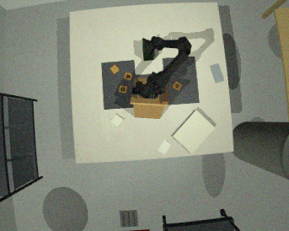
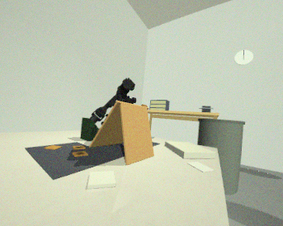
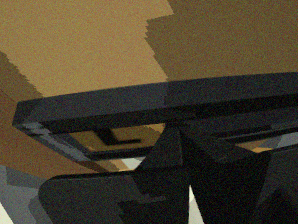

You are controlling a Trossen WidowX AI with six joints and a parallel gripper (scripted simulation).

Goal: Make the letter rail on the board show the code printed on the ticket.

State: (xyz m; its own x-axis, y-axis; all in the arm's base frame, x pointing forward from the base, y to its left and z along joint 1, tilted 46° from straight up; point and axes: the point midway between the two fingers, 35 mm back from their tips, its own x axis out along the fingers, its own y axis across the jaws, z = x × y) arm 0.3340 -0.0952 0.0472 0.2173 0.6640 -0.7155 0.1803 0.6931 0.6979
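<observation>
The wooden board [image 1: 148, 111] [image 2: 136, 134] [image 3: 90, 45] leans as a wedge at the middle of the counter. My gripper [image 1: 136, 89] [image 3: 174, 129] is shut and empty at the board's sloping face, its tips against or very near the dark letter rail [image 3: 100, 102]. An orange tile [image 3: 149, 134] with a dark L-like mark shows in the rail opening, left of the fingers; a bit of orange shows to their right. Loose tiles lie left of the board: one with no readable mark [image 1: 114, 69] [image 2: 53, 147] and two lettered ones [image 1: 128, 76] [image 1: 123, 89]. Another tile [image 1: 177, 86] lies right. The ticket's code is unreadable.
Dark mats [image 1: 110, 99] [image 1: 190, 94] lie either side of the board. A large pale box [image 1: 194, 131] [image 2: 189, 149], a white block [image 1: 117, 120] [image 2: 101, 180], a white card [image 1: 164, 147] [image 2: 200, 167] and a bluish item [image 1: 216, 72] are on the counter.
</observation>
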